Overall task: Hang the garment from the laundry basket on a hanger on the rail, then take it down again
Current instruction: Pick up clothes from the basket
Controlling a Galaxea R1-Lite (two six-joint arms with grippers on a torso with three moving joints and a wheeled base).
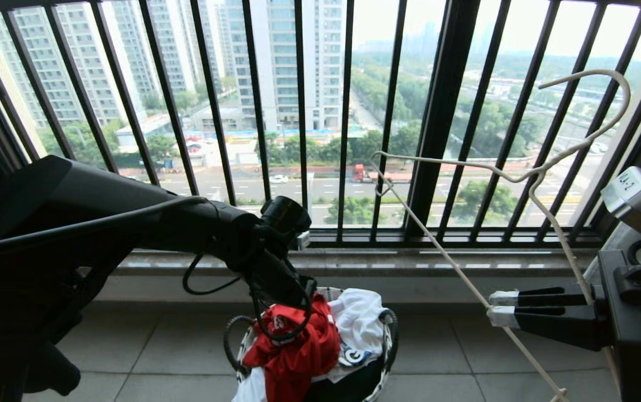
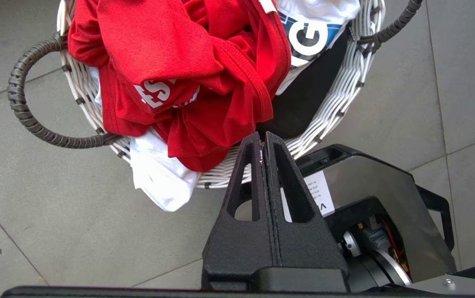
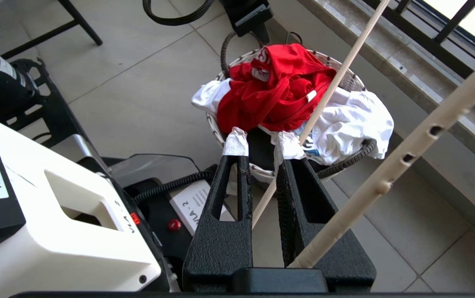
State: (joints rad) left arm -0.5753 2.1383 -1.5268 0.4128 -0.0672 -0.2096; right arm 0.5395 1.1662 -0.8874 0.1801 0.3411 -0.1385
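The red garment [image 1: 298, 346] [image 2: 171, 54] [image 3: 274, 87] lies crumpled on top of the laundry basket [image 1: 390, 326] [image 2: 337, 107] [image 3: 217, 128], spilling over its rim. My left gripper [image 2: 262, 136] is shut and empty, its tips over the basket's near rim beside the red cloth. The thin white hanger [image 1: 449, 162] [image 3: 407, 161] stands tilted in the air at the right. My right gripper [image 1: 502, 307] [image 3: 262, 142], with taped tips, is shut on it; the hanger's lower bar runs between the fingers. The rail is out of view.
A white garment [image 1: 359, 318] [image 3: 349, 120] and a black one [image 2: 308, 99] also fill the basket. The black barred window railing [image 1: 443, 111] and stone sill [image 1: 354, 259] stand just behind it. My own base [image 2: 386, 198] sits close to the basket on the tiled floor.
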